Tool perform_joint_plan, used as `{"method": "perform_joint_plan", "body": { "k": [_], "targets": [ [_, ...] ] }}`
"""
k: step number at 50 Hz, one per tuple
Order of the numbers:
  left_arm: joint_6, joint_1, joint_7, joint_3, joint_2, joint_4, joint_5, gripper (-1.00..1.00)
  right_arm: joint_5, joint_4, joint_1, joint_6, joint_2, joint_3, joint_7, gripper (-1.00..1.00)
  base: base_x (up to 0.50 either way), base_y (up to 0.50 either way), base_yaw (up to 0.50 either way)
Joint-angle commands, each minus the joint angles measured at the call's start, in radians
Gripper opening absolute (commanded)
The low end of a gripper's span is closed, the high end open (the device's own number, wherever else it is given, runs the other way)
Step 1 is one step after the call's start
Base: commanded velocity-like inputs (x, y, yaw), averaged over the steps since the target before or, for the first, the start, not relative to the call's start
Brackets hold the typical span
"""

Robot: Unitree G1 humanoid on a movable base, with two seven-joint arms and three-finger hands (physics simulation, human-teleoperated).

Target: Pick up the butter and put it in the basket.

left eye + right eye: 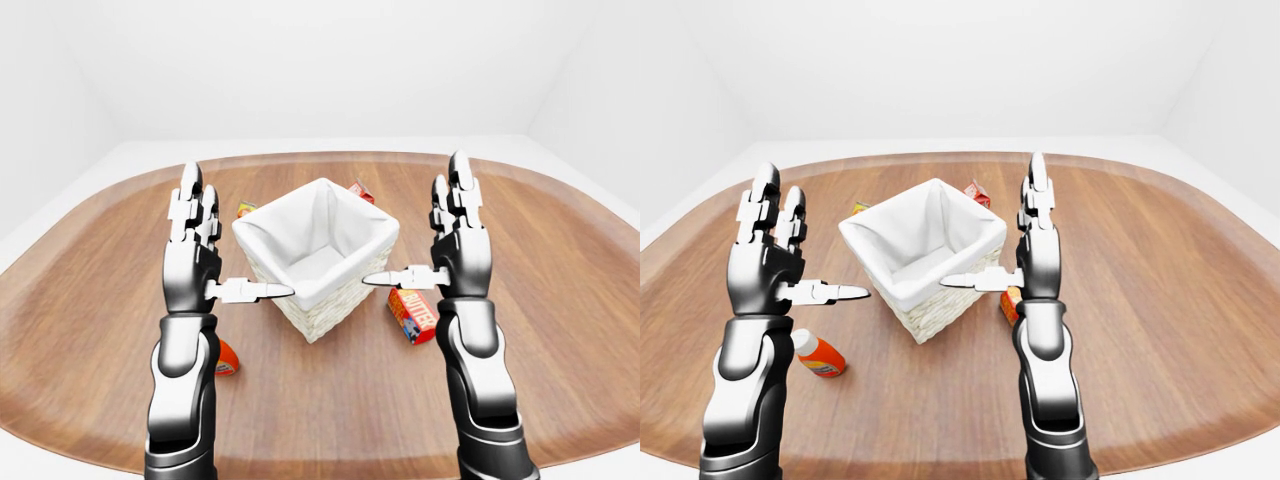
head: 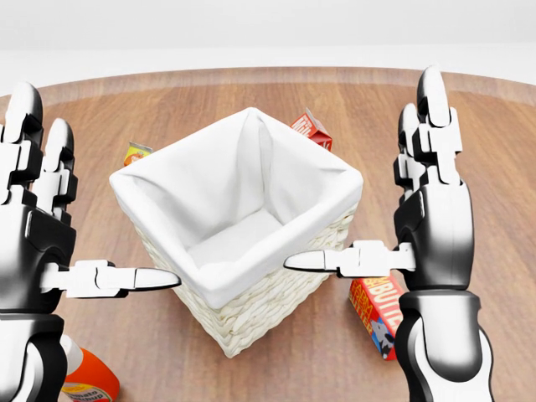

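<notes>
Both hands spread, left hand (image 2: 38, 226) and right hand (image 2: 431, 226) flanking basket (image 2: 243, 276)

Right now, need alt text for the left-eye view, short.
A white-lined wicker basket sits empty on a wooden table, with the robot's open left hand and right hand raised either side of it. A red butter box lies on the table to the right of the basket, partly hidden behind the right hand.

Wooden bench (image 1: 560, 300): white-lined wicker basket (image 1: 315, 250) at centre. Butter box (image 1: 412, 314) lying just right of basket. Orange bottle (image 1: 226, 358) lower left. Left hand (image 1: 195, 265) and right hand (image 1: 458, 250) raised either side, fingers (image 1: 190, 195) spread.
</notes>
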Motion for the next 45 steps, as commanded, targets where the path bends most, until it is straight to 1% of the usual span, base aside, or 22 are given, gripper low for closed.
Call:
{"method": "perform_joint_plan", "body": {
  "k": [1, 13, 18, 24, 30, 31, 32, 33, 34, 36, 38, 40, 45],
  "targets": [
    [0.0, 0.001, -0.001, 0.004, 0.001, -0.001, -0.004, 1.0, -0.086, 0.088, 0.039, 0.0, -0.026, -0.045, -0.006, 1.0, 0.0, 0.0, 0.0],
    [0.0, 0.004, 0.0, 0.001, -0.001, 0.003, -0.004, 1.0, -0.125, 0.24, 0.095, 0.0, -0.045, -0.091, -0.012, 1.0, 0.0, 0.0, 0.0],
    [0.0, 0.007, 0.001, -0.001, -0.002, 0.002, -0.005, 1.0, -0.137, 0.386, 0.123, 0.0, -0.058, -0.114, -0.036, 1.0, 0.0, 0.0, 0.0],
    [0.0, 0.008, 0.003, -0.003, -0.004, 0.001, -0.005, 1.0, -0.14, 0.512, 0.121, 0.0, -0.066, -0.128, -0.065, 1.0, 0.0, 0.0, 0.0],
    [0.0, 0.008, 0.004, -0.003, -0.004, -0.001, -0.007, 1.0, -0.131, 0.648, 0.117, -0.075, -0.082, -0.141, -0.088, 1.0, 0.0, 0.0, 0.0],
    [0.0, 0.008, 0.004, -0.003, -0.004, -0.001, -0.007, 1.0, -0.131, 0.65, 0.116, -0.076, -0.083, -0.141, -0.088, 1.0, 0.0, 0.0, 0.0],
    [0.0, 0.008, 0.004, -0.003, -0.004, -0.001, -0.008, 1.0, -0.129, 0.68, 0.116, -0.093, -0.089, -0.146, -0.091, 1.0, 0.0, 0.0, 0.0],
    [0.0, 0.008, 0.004, -0.003, -0.004, -0.001, -0.008, 1.0, -0.129, 0.682, 0.116, -0.094, -0.089, -0.146, -0.091, 1.0, 0.0, 0.0, 0.0],
    [0.0, 0.007, 0.005, -0.002, -0.004, -0.001, -0.008, 1.0, -0.125, 0.712, 0.112, -0.112, -0.094, -0.151, -0.096, 1.0, 0.0, 0.0, 0.0],
    [0.0, 0.008, 0.005, -0.002, -0.004, -0.001, -0.008, 1.0, -0.119, 0.753, 0.108, -0.133, -0.1, -0.159, -0.105, 1.0, 0.0, 0.0, 0.0],
    [0.0, 0.008, 0.005, -0.002, -0.004, -0.001, -0.009, 1.0, -0.116, 0.796, 0.106, -0.163, -0.113, -0.165, -0.107, 1.0, 0.0, 0.0, 0.0],
    [0.0, 0.008, 0.005, -0.002, -0.004, -0.002, -0.01, 1.0, -0.113, 0.814, 0.105, -0.173, -0.116, -0.168, -0.11, 1.0, 0.0, 0.0, 0.0],
    [0.0, 0.009, 0.005, -0.001, -0.004, 0.003, -0.012, 1.0, -0.116, 0.858, 0.092, -0.175, -0.117, -0.165, -0.137, 1.0, 0.0, 0.0, 0.0]
  ]
}}
